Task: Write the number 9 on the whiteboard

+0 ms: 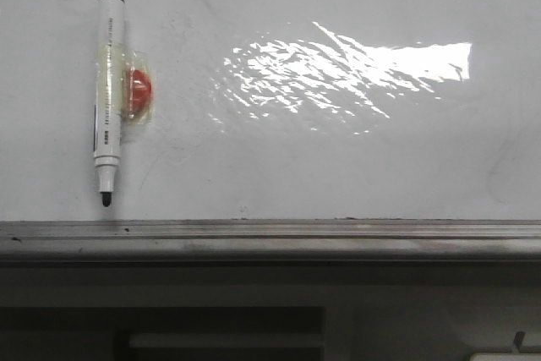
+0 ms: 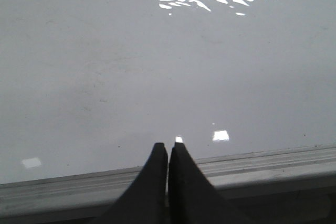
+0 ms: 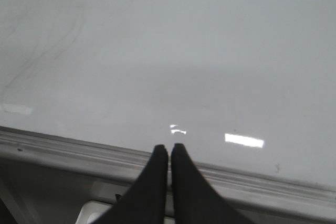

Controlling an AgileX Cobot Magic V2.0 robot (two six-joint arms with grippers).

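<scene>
The whiteboard fills the front view, glossy white and faintly smudged, with a grey metal rail along its near edge. No number 9 shows on it. A white marker with a black cap end and bare black tip lies at the board's left, taped to a red round piece. Neither gripper appears in the front view. My left gripper is shut and empty over the rail, above the whiteboard. My right gripper is likewise shut and empty above the rail and whiteboard.
A bright glare patch lies across the board's middle right. Below the rail runs a dark frame with a recess. A pale object sits under the rail in the right wrist view.
</scene>
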